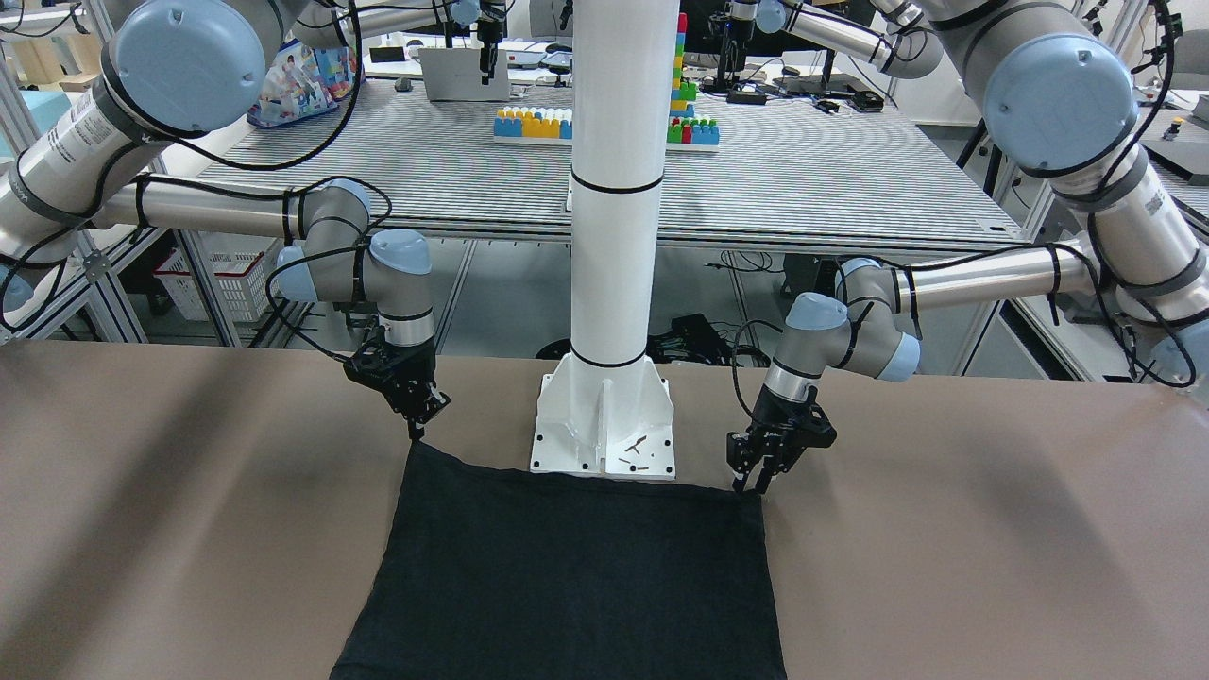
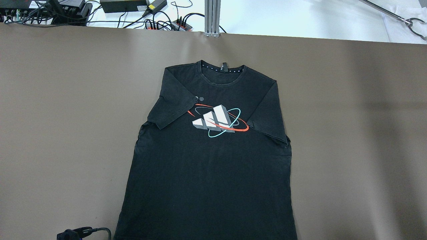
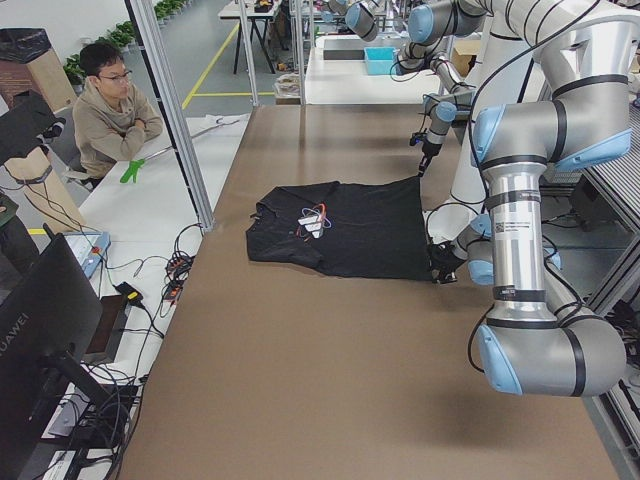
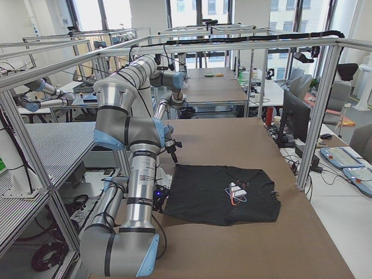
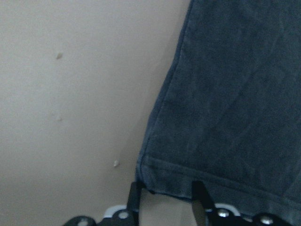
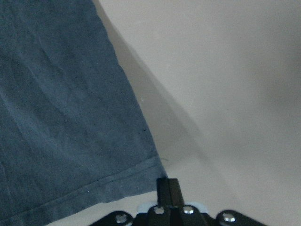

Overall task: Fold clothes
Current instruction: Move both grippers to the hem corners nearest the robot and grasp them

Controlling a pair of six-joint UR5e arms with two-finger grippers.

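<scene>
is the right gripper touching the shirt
Touching: in the right wrist view the right gripper, jaws shut, meets the shirt at its hem corner, no gap.

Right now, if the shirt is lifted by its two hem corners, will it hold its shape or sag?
The shirt will probably sag between the corners: it lies limp and mostly flat on the table, one hem corner held up by the right gripper, with soft creases. Being thin cloth, it is likely light for its spread. Its sleeves, folded inward, may flop open.

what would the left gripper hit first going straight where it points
Probably the black t-shirt, its hem corner lying between the open fingers of the left gripper; the table is under it.
</scene>
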